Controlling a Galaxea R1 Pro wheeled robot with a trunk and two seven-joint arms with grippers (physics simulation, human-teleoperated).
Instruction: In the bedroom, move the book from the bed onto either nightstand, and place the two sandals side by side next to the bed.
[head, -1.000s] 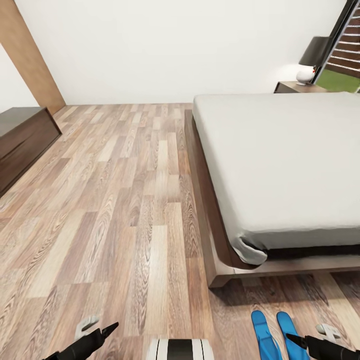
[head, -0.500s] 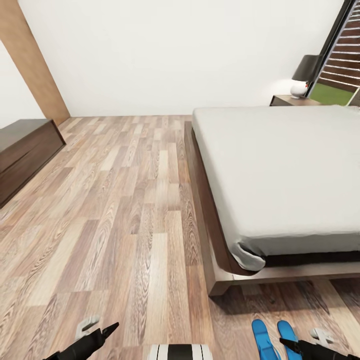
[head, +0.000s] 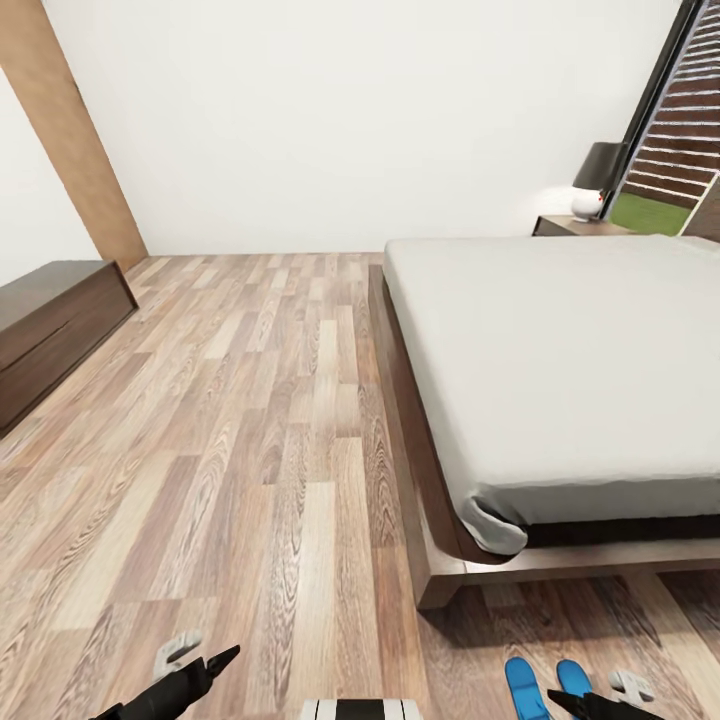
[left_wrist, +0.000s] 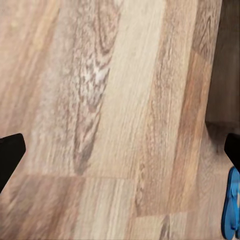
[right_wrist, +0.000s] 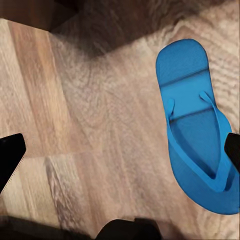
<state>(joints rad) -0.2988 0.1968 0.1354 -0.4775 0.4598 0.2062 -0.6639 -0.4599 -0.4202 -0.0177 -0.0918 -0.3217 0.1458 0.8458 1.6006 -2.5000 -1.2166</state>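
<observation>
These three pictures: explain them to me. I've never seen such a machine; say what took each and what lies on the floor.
It is a simulated wheeled robot with two arms. The wide picture comes from its head camera: a bed, wood floor, a dresser and a far nightstand with a lamp. The left end effector and right end effector hang low, both open and empty. Each arm's wrist camera looks down past its fingers. Two blue sandals lie side by side at the bed's foot; one sandal is close in the right wrist picture.
</observation>
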